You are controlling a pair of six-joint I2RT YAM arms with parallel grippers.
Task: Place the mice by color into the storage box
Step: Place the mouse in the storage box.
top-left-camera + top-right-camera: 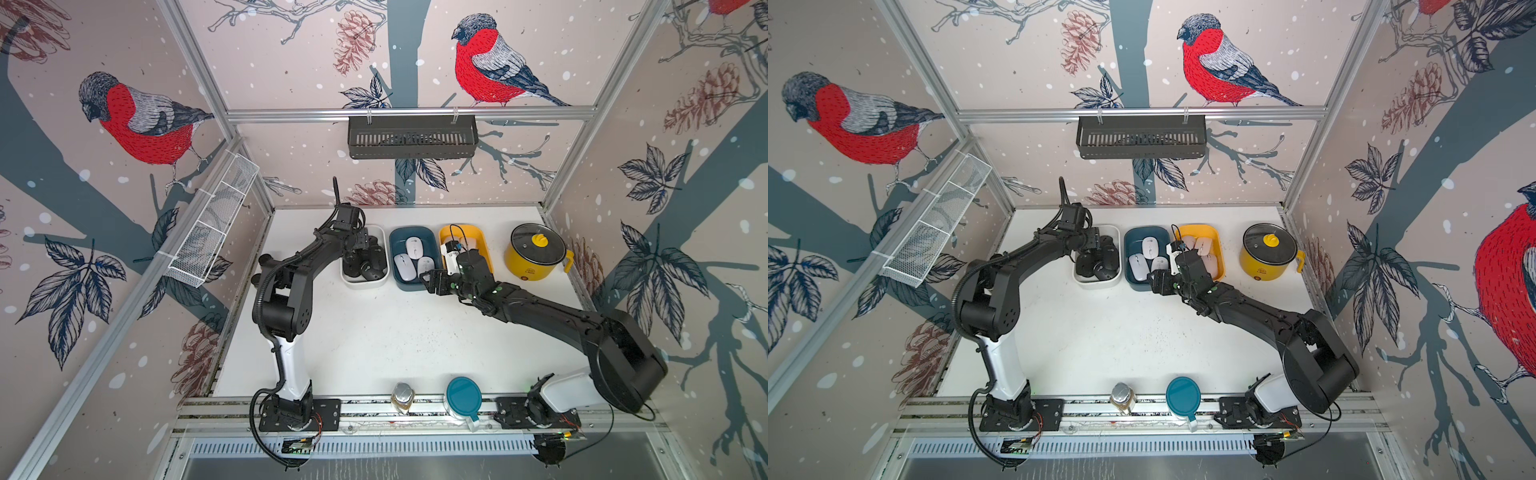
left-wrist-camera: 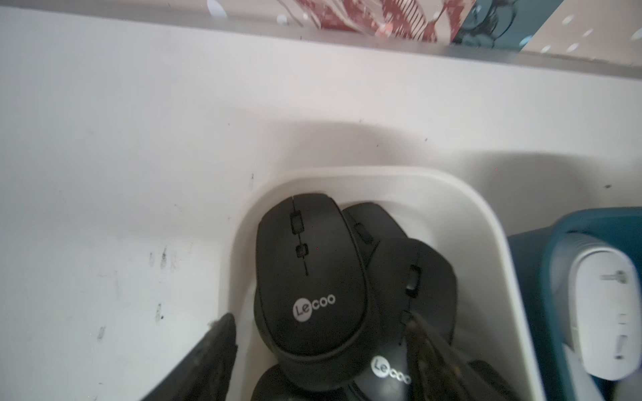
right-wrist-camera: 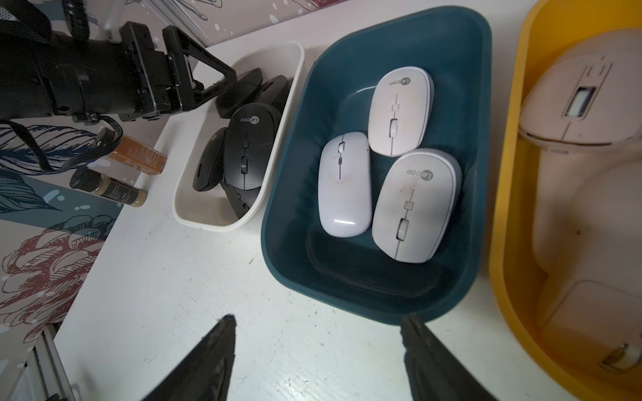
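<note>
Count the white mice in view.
3, all in the blue bin: the back mouse lies nearest the rear wall, with the front-left mouse and front-right mouse side by side in front of it. None appears hidden.

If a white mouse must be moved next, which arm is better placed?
Right. The open, empty right pincer faces the blue box holding white mice; the left pincer is over the white box of black mice.

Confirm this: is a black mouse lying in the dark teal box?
No, the dark teal box holds only three white mice.
</note>
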